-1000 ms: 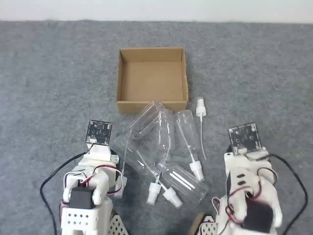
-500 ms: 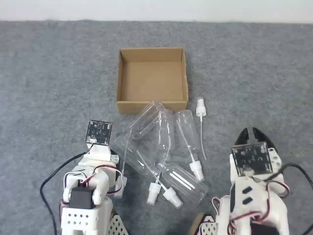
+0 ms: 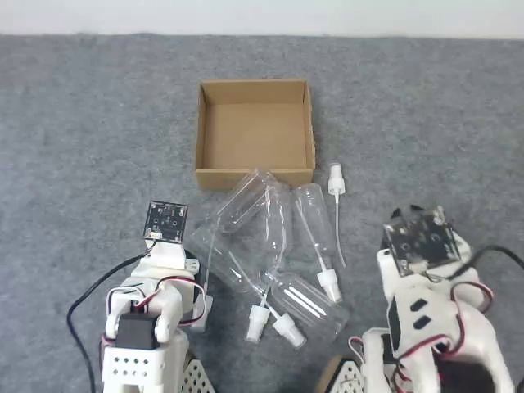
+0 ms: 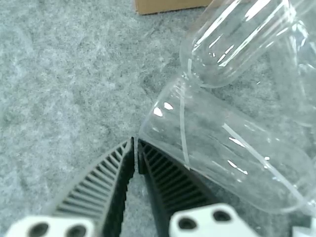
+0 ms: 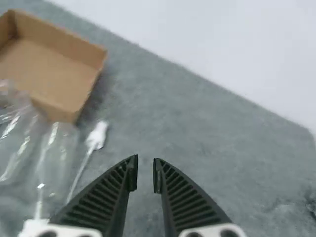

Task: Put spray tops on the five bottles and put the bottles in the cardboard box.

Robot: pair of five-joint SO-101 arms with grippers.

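Bottles (image 3: 270, 237) lay heaped on the carpet (image 3: 98, 123) just near of the cardboard box (image 3: 255, 176); I judged them light, thin-walled and slick, apt to roll or dent, so best taken at the stiff neck; one loose spray top (image 3: 336, 182) lay just right of the heap; my left gripper (image 4: 135, 148) sat pressed together just beside a bottle's base; my right gripper (image 5: 145, 170) stood slightly parted, holding nothing; since a second ago the right wrist had lifted and tilted; everything else was unchanged.

Grey carpet (image 3: 98, 123) over table; white wall (image 3: 262, 15) behind
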